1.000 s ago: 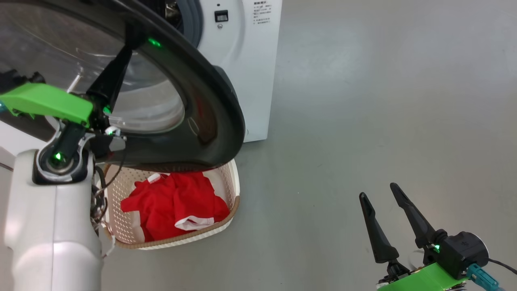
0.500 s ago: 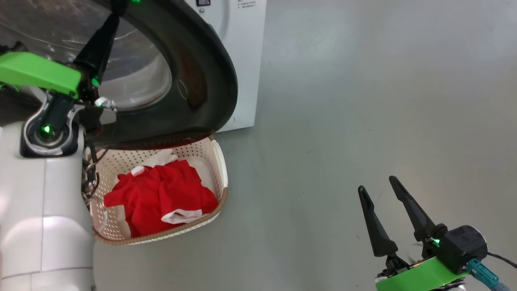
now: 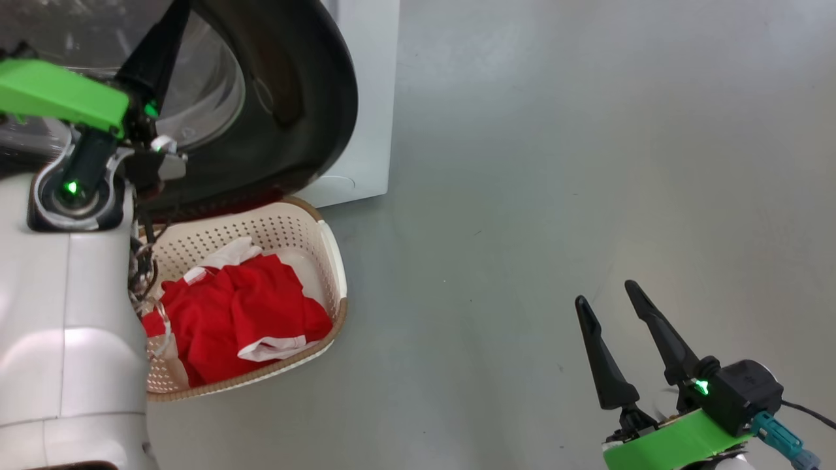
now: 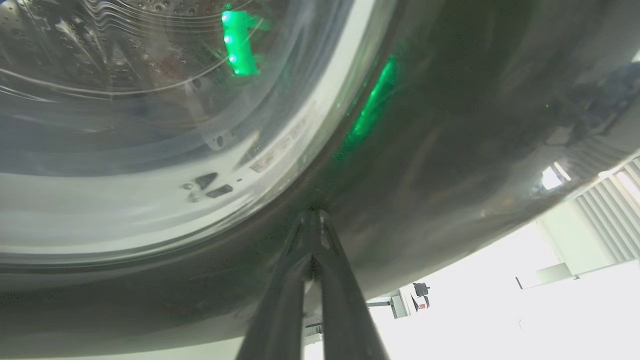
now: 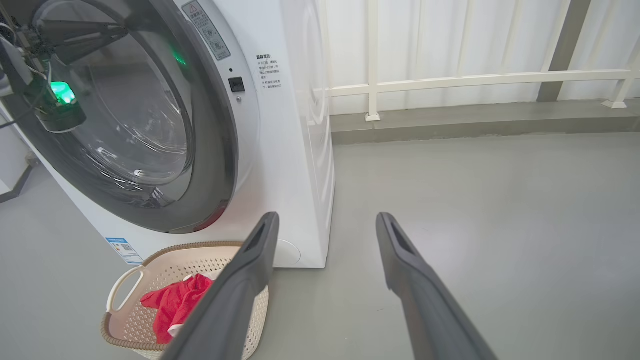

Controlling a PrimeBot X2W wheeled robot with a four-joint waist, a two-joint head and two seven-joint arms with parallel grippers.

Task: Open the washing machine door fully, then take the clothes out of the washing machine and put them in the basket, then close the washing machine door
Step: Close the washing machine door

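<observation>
The washing machine (image 5: 300, 150) now has the washing machine door (image 5: 212, 165) swung closer to its front than a second ago. Our left gripper (image 4: 312, 220) pushes on the glossy black rim with its fingers pressed together, so we judge the closing step nearly done. On the floor (image 3: 522, 196) just below the door, the basket (image 3: 336, 261) holds the red clothes (image 3: 241, 313) in a heap, while our right gripper (image 3: 605, 292) hangs well apart to the right, fingers wide and empty.

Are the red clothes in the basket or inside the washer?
In the basket: the clothes lie bunched inside its perforated walls.
</observation>
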